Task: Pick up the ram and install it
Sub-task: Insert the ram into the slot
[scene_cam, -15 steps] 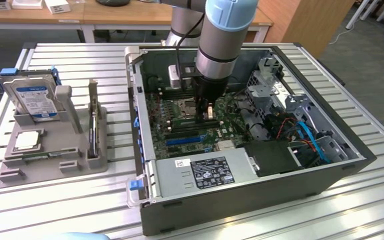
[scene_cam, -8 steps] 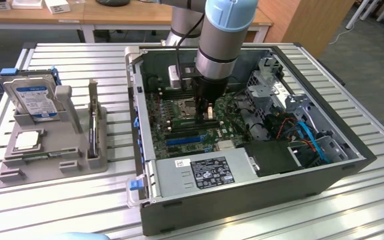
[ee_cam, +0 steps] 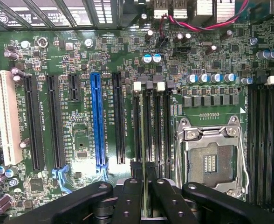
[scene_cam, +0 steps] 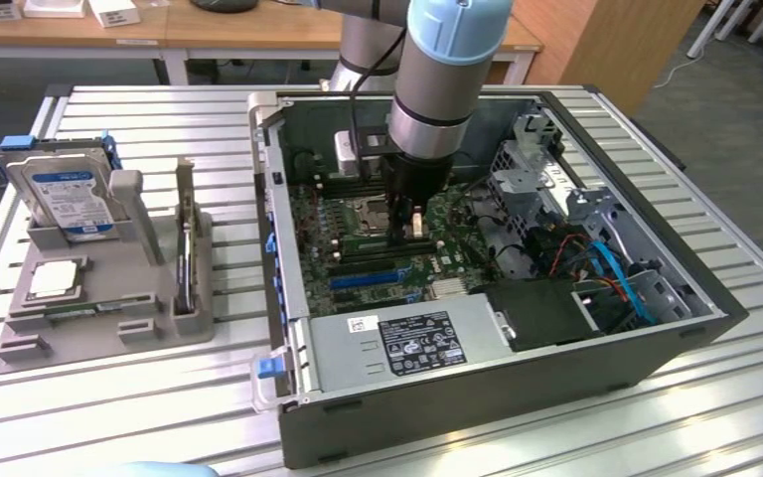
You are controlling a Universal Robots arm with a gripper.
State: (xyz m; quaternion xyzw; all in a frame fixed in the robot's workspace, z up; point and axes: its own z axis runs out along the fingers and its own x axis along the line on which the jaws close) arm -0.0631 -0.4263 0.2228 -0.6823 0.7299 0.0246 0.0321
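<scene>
Inside the open computer case [scene_cam: 305, 298], the tool [ee_cam: 145, 175] is clamped on the ram [ee_cam: 145, 196] just above the memory slots [ee_cam: 152, 123]; insertion is in hand, requiring exact alignment and a straight press.

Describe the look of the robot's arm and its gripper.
The arm is a thick round tube with a pale blue sleeve above a silver-grey metal section. A black cable runs alongside it. Below sits a black gripper; its fingers are matt black bars with round pivot joints.
</scene>
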